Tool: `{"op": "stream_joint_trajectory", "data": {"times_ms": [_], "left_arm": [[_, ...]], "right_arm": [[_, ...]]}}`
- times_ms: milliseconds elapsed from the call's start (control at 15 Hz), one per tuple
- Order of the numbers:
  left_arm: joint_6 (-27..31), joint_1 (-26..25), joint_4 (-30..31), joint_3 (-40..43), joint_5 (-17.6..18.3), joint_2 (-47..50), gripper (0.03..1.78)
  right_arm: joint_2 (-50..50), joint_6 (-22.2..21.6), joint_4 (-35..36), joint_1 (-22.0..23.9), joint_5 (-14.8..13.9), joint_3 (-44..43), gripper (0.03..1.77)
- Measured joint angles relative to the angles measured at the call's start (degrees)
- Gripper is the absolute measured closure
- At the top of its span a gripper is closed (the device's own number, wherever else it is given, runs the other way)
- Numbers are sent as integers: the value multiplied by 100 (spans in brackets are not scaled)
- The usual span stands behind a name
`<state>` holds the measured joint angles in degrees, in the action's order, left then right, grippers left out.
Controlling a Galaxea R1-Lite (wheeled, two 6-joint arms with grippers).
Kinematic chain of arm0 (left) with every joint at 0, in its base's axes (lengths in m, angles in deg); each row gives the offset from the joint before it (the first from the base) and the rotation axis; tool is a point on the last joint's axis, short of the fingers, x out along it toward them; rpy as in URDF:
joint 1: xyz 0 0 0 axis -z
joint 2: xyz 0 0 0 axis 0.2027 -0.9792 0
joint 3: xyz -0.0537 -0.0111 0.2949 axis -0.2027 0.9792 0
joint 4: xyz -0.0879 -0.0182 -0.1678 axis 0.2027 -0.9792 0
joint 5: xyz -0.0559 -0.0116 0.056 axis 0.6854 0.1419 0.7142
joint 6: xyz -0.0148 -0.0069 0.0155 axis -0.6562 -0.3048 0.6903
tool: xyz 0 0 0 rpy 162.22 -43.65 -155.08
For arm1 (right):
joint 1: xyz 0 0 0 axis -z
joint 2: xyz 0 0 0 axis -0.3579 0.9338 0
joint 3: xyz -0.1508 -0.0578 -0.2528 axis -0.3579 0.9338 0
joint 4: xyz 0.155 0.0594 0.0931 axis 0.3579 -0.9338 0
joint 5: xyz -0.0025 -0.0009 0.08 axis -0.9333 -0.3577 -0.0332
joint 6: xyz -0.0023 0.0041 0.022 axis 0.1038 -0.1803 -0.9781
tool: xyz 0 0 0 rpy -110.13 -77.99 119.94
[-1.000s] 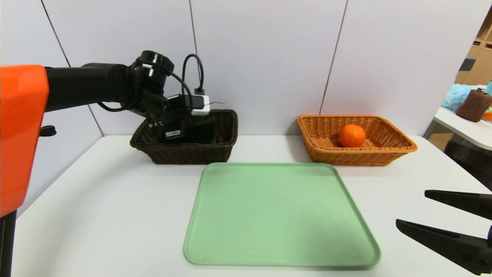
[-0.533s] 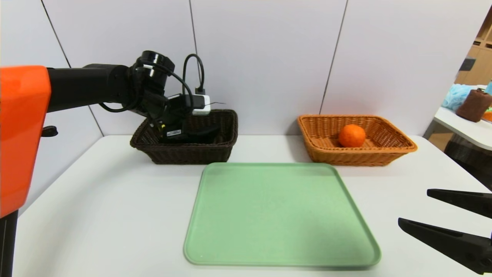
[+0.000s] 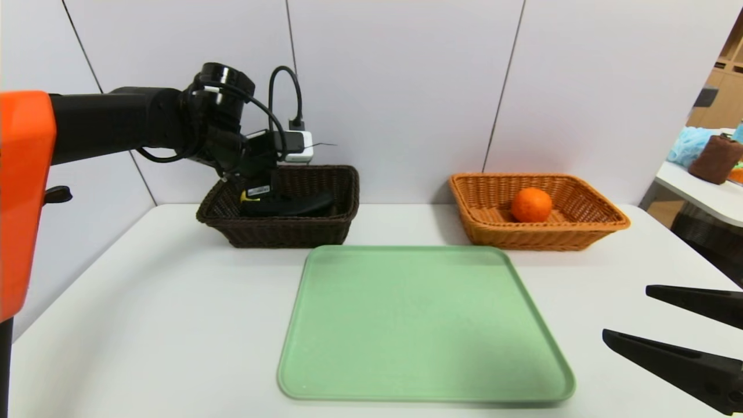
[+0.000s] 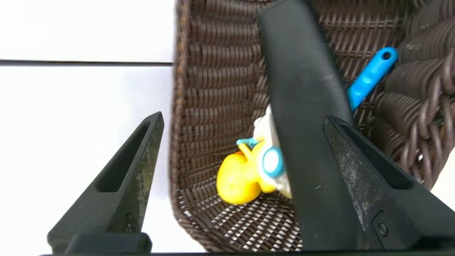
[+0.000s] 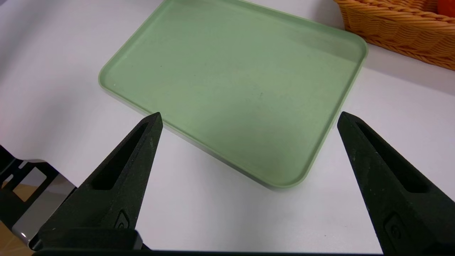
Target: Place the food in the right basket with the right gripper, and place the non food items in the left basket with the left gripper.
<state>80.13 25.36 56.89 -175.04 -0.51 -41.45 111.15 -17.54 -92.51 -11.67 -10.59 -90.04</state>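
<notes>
Down in the dark basket (image 4: 213,89) lies the pouch (image 4: 305,117), long, black and soft, stretched across the floor with one end under the left gripper (image 4: 245,121). Those fingers stand spread wide, one outside the basket's wall, one just beside the pouch, pinching nothing. It looks light and limp, the sort of thing that sags from a pinch at one end; a hold across its narrow middle would carry it best, though by the look of things it needs no more carrying.

Tucked beside it, the duck (image 4: 238,174), yellow on white-and-blue wheels: hard, smooth plastic by my guess, light, liable to roll or slip, best squeezed across the body. Further along, the spoon's blue handle (image 4: 369,76) pokes out from behind the pouch, stiff and slim, easy to nip at the handle.

Over in the tan basket (image 3: 603,217) sits the orange (image 3: 531,204), firm and round, dimpled enough to grip across its middle.

Between the baskets, nearer the robot, is the tray (image 3: 424,325), bare. Right gripper (image 5: 249,117) hangs high near the tray's corner, fingers splayed, holding nothing.
</notes>
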Motion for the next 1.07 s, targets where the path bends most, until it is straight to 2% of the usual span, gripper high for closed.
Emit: {"op": "stream_joint_trajectory", "data": {"times_ms": [200, 333, 667, 867, 1067], "left_arm": [[-17, -28, 2, -15, 13, 201, 18], [-282, -24, -11, -17, 22, 396, 16], [-2244, 352, -306, -22, 22, 1012, 14], [-3717, 807, -469, 35, -48, 1436, 13], [-4537, 1001, -574, 586, -99, 2059, 12]], "right_arm": [[-1, 5, 4, 0, -1, -10, 10], [-1, 2, 4, 0, 0, -22, 10], [-11, 61, -7, -5, -11, -49, 10], [-9, 121, -18, 2, -33, -149, 10], [18, 195, -32, 56, -143, -193, 10]]}}
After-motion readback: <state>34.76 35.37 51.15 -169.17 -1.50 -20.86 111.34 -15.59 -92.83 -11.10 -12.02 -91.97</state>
